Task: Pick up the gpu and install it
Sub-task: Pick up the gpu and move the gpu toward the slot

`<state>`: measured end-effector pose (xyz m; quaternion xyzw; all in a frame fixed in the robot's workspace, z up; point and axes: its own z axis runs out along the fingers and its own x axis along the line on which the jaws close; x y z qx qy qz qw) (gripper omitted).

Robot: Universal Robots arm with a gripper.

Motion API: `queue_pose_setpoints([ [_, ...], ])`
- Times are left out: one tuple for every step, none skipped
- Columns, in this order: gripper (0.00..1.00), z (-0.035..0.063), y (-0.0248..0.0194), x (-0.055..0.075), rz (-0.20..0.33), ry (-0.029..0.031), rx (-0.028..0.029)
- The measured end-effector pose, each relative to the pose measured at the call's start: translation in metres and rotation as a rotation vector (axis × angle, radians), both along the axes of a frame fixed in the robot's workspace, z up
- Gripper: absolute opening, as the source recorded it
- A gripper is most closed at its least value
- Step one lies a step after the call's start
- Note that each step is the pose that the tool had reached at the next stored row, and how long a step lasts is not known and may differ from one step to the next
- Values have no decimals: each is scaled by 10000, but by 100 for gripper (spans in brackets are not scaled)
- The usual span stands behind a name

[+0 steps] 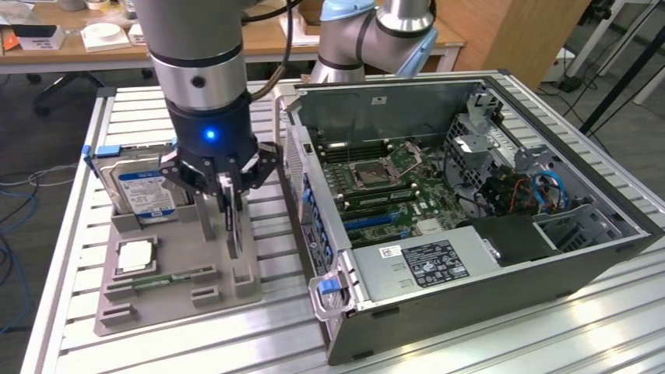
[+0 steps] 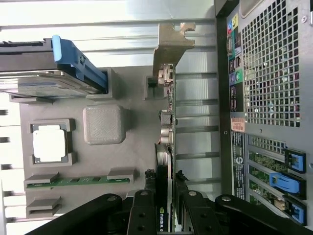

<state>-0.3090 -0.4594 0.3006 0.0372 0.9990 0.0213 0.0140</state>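
Exterior view
- Gripper (image 1: 230, 195): pointed straight down over the tray (image 1: 177, 234); it is clamped on the top edge of the gpu (image 1: 233, 226).
- Gpu: held upright on its long edge, at the side of the tray nearest the case (image 1: 416, 312). Its lower edge is seen down at the tray's slot blocks; whether it is seated or lifted clear cannot be told.
- Drive (image 1: 143, 191): stood upright in the tray, toward the exterior view's left of the gripper.
- Chip (image 1: 135, 257): laid flat in a tray pocket, in front of the drive.
- Memory stick (image 1: 167, 278): laid in a slot just beside the chip.
- Case: lain open on the table (image 1: 270, 343) at the exterior view's right, with the board (image 1: 385, 179) exposed.

Wrist view
- Fingers (image 2: 145, 203): pressed against both faces of the gpu (image 2: 168, 137), with the card pinched between them.
- Gripper (image 2: 166, 208): closed on the card's near end.
- Bracket (image 2: 171, 46): seen at the card's far end, past the tray's (image 2: 132, 152) edge.
- Gpu position: between the grey tray and the case's (image 2: 274, 73) vented rear panel.
- Drive (image 2: 44, 83), chip (image 2: 49, 146), memory stick (image 2: 78, 181): seated in their tray pockets, apart from the card.
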Motion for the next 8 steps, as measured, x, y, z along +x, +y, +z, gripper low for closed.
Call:
queue_pose_setpoints([
  [26, 17, 0, 0, 0, 0, 0],
  [26, 31, 0, 0, 0, 0, 0],
  [26, 45, 0, 0, 0, 0, 0],
  [26, 58, 0, 0, 0, 0, 0],
  [26, 70, 0, 0, 0, 0, 0],
  [26, 80, 0, 0, 0, 1, 0],
  [26, 90, 0, 0, 1, 0, 0],
  [26, 101, 0, 0, 0, 0, -1],
])
